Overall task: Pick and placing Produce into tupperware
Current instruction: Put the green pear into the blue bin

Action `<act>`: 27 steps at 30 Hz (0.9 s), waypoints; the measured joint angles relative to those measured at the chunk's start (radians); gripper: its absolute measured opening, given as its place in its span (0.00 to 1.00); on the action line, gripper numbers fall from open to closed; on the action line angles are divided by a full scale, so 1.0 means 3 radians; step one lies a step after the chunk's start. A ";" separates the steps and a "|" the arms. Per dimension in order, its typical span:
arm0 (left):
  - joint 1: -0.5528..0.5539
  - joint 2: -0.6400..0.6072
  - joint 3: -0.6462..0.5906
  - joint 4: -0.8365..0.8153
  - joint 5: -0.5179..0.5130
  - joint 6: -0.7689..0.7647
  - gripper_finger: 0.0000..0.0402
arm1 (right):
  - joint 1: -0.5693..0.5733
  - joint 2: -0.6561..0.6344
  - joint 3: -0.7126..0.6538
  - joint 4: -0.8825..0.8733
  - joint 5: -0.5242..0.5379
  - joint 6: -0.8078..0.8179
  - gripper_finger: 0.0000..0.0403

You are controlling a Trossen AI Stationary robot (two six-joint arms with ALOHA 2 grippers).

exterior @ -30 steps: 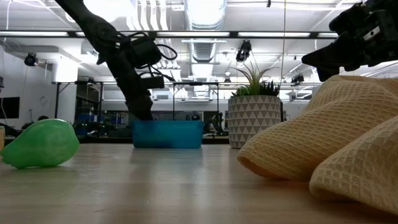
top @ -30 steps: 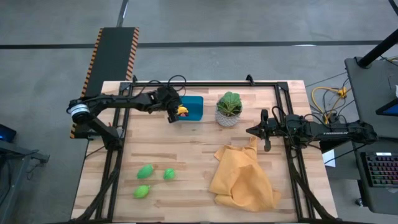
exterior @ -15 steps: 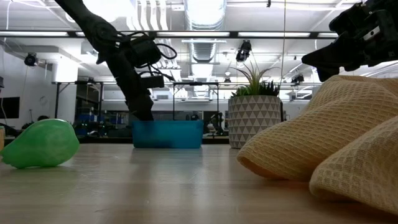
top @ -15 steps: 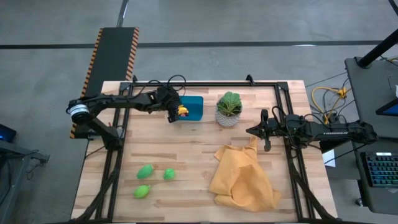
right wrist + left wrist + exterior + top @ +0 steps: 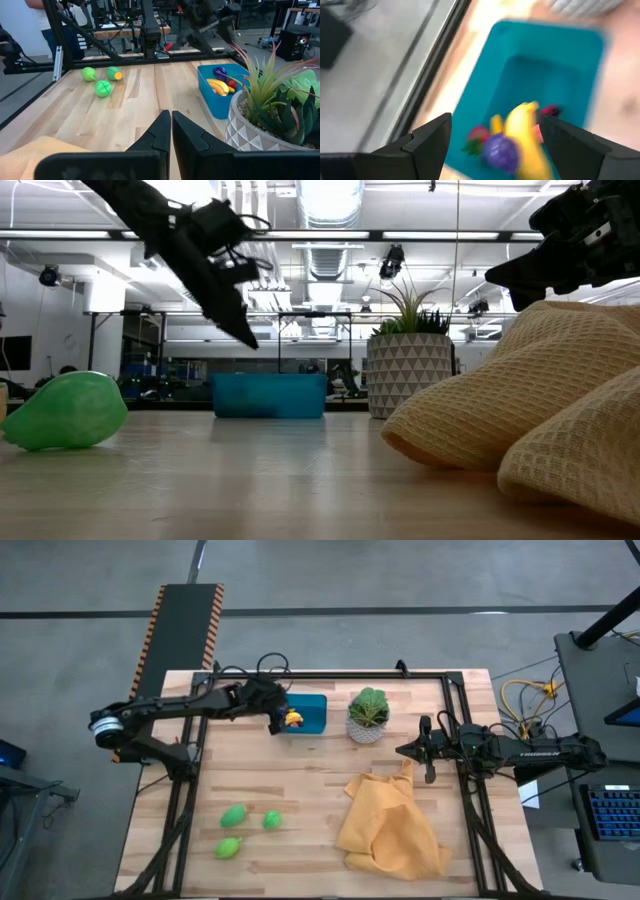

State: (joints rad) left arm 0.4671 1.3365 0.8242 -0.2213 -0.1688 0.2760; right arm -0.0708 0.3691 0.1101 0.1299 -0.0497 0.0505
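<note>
The tupperware, a teal-blue rectangular container, sits at the far side of the wooden tabletop, just beside the potted plant in its white patterned pot. A large yellow cloth lies crumpled on the near right part of the tabletop, well apart from the container. The left arm reaches in from the left, and its left claw hangs above the container's left end, raised clear of the rim in the low view, its fingers spread apart and holding nothing. The right claw rests at the right side of the tabletop, near the cloth's far corner, clenched with its two fingers pressed together and nothing between them. Inside the container lie a yellow banana, a purple piece and small red pieces, bunched toward its left end. Three green pieces remain on the near left part of the tabletop, close together and well apart from the container.
</note>
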 joint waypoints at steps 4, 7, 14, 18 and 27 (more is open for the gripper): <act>-0.0069 -0.0235 0.0000 0.0007 0.0723 -0.0133 0.71 | 0.0001 0.0001 0.0000 0.0000 0.0001 -0.0007 0.02; -0.0138 -0.0435 -0.0013 0.0026 0.1403 -0.0216 0.71 | 0.0001 0.0001 0.0000 0.0000 0.0001 -0.0007 0.02; -0.0333 -0.1004 -0.0157 0.0518 0.2193 -0.0465 0.71 | 0.0001 0.0001 0.0000 -0.0001 0.0001 -0.0007 0.02; -0.0545 -0.1316 -0.0273 0.0626 0.2462 -0.0476 0.71 | 0.0000 0.0001 0.0000 -0.0005 0.0001 -0.0006 0.02; -0.0841 -0.2157 -0.0761 0.0573 0.2314 -0.0738 0.71 | 0.0000 0.0001 0.0000 -0.0048 0.0000 0.0005 0.02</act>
State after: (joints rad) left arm 0.2149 0.6893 0.5960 -0.0494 0.5255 0.0546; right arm -0.0708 0.3695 0.1101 0.1154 -0.0498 0.0521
